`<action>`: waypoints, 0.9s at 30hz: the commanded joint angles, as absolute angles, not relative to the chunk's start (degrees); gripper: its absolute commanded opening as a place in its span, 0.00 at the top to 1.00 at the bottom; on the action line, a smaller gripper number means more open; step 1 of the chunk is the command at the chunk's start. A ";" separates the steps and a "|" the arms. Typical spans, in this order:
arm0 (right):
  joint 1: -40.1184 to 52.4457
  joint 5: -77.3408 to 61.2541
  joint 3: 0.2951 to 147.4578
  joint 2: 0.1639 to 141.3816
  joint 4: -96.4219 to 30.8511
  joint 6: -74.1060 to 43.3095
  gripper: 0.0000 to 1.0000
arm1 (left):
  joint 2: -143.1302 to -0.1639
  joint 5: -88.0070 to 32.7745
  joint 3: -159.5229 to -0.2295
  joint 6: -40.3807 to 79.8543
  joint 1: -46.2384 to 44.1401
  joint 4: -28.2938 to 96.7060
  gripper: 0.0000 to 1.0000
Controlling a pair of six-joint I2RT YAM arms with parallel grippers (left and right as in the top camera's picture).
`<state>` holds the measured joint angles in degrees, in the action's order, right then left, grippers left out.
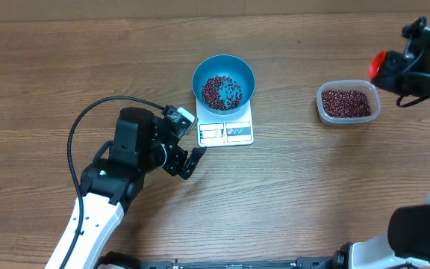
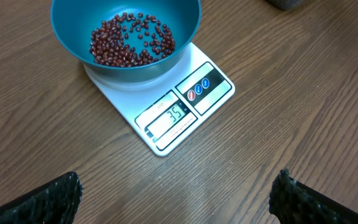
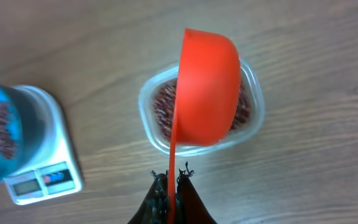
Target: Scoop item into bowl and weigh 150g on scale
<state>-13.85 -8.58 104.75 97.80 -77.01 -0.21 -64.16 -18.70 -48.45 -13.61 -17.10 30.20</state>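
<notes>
The blue bowl stands on the white scale and holds a thin layer of red-brown beans. In the left wrist view the bowl covers the far part of the scale, whose display reads 35. My left gripper is open and empty over bare wood just left of the scale, with its fingers wide apart. My right gripper is shut on the thin handle of a red scoop, which hangs over the clear container of beans.
The clear container sits to the right of the scale, apart from it. My right arm reaches in from the far right edge. A black cable loops beside the left arm.
</notes>
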 commanded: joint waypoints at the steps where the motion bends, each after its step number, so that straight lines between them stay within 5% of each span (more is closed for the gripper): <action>1: -13.91 -4.95 101.89 100.49 -76.73 2.35 0.96 | -64.51 -19.09 -48.12 -12.64 -16.80 30.15 0.01; 27: -13.91 -0.91 88.36 104.84 -61.56 15.11 0.96 | -64.51 -19.09 -48.12 -12.64 -16.80 30.15 0.00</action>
